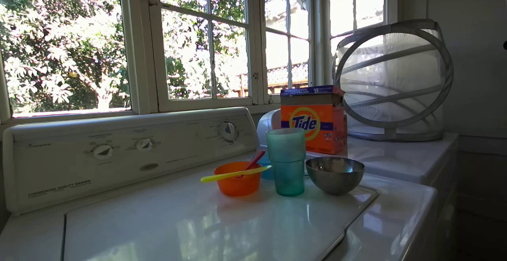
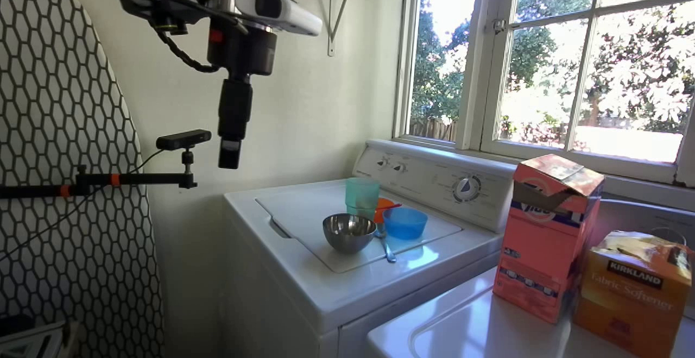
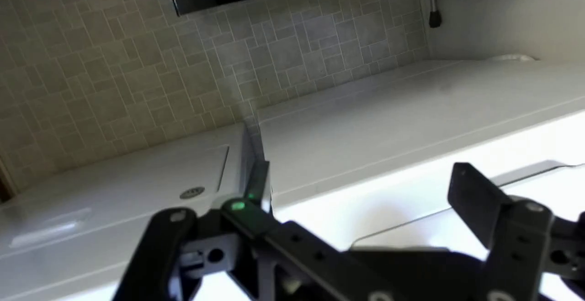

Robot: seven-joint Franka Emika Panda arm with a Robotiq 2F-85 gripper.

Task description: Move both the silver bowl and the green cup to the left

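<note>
Silver bowl (image 1: 335, 181) on washer (image 1: 158, 221); floor (image 3: 151, 63) perhaps tiled.

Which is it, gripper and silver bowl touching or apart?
Apart: in an exterior view, wall and washer show between the gripper and the silver bowl.

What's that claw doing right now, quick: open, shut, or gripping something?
Claw: open, holding nothing, as the wrist view shows.
</note>
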